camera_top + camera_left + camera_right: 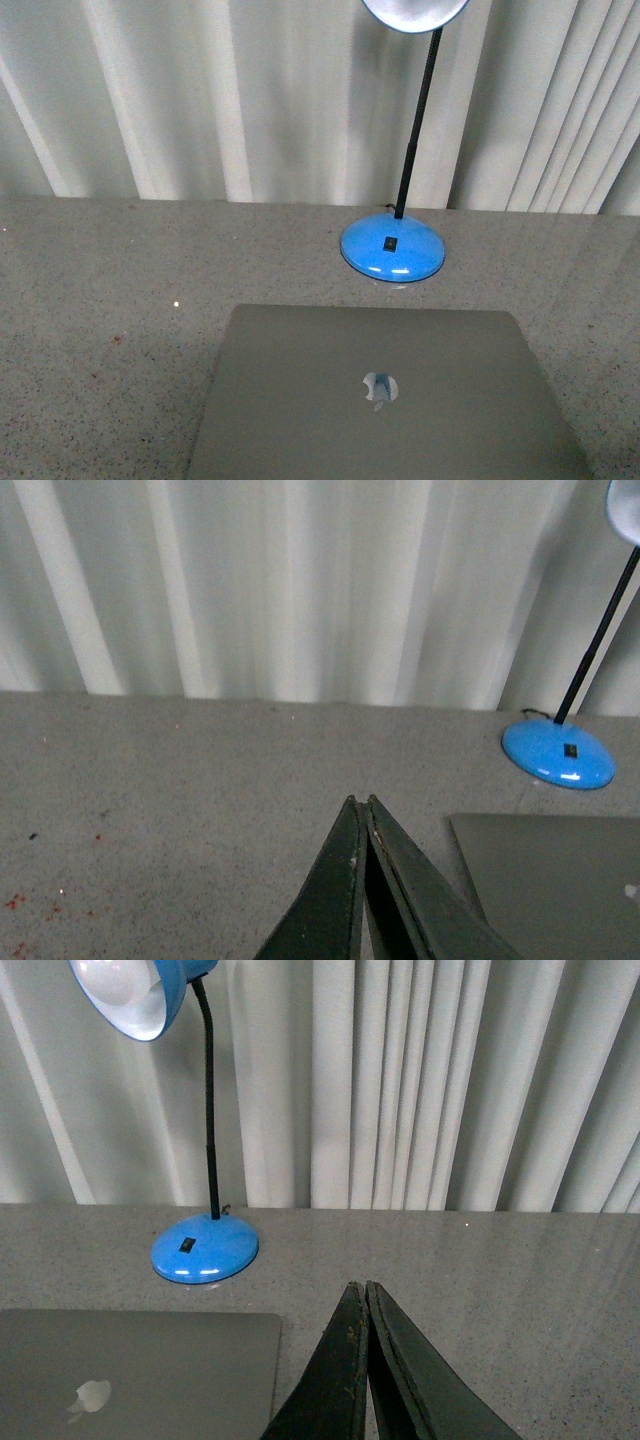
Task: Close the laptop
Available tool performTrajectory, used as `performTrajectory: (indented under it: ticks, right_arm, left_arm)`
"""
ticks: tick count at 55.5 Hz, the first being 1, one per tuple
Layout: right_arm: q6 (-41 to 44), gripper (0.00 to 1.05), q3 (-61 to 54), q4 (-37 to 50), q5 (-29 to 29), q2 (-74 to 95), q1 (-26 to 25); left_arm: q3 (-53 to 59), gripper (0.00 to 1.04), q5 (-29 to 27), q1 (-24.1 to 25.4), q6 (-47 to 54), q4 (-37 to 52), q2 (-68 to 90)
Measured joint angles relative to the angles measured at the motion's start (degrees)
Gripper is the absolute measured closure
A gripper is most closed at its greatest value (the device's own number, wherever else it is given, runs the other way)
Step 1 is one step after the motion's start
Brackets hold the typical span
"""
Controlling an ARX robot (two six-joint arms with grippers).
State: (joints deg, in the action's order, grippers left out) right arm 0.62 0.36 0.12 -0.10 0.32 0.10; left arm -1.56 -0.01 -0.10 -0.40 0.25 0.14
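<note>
Your laptop (385, 395) lies flat on the grey speckled table (100, 300), lid down, silver-grey top facing up with the apple logo (380, 389) showing. It sits at the near edge of the front view, running off the bottom of the picture.

Just behind it stands the blue desk lamp (393, 249), round base on the table, black neck rising to a shade cut off at the top. Base and laptop are near each other but apart. White curtains (250, 100) hang along the far edge of the table.

Look at your left wrist view: the left gripper (360, 805) has its 2 dark fingers pressed together at the tips, pinching nothing, over bare table beside the laptop's corner. A few small red specks dot the table on that side.

Your right wrist view tells the same story: the right gripper (360, 1288) has its 2 fingers pressed tip to tip, empty, beside the other corner of the lid. Neither arm shows in the front view.
</note>
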Motion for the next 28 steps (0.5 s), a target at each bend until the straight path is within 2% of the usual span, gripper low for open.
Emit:
performTrajectory:
  ticks: [12, 16, 19, 28]
  right_arm:
    - [0.0, 1.02, 0.0, 0.0, 0.0, -0.1, 0.0]
    - [0.0, 1.0, 0.0, 0.0, 0.0, -0.1, 0.0]
    - [0.0, 0.89, 0.0, -0.1, 0.0, -0.1, 0.0]
    - [0.0, 0.62, 0.0, -0.1, 0.0, -0.1, 0.0]
  left_arm:
    - [0.0, 1.01, 0.0, 0.0, -0.1, -0.2, 0.0]
    - [0.0, 0.89, 0.0, 0.0, 0.0, -0.2, 0.0]
    - [0.0, 0.79, 0.0, 0.0, 0.0, -0.2, 0.0]
    - [0.0, 0.5, 0.0, 0.0, 0.0, -0.2, 0.0]
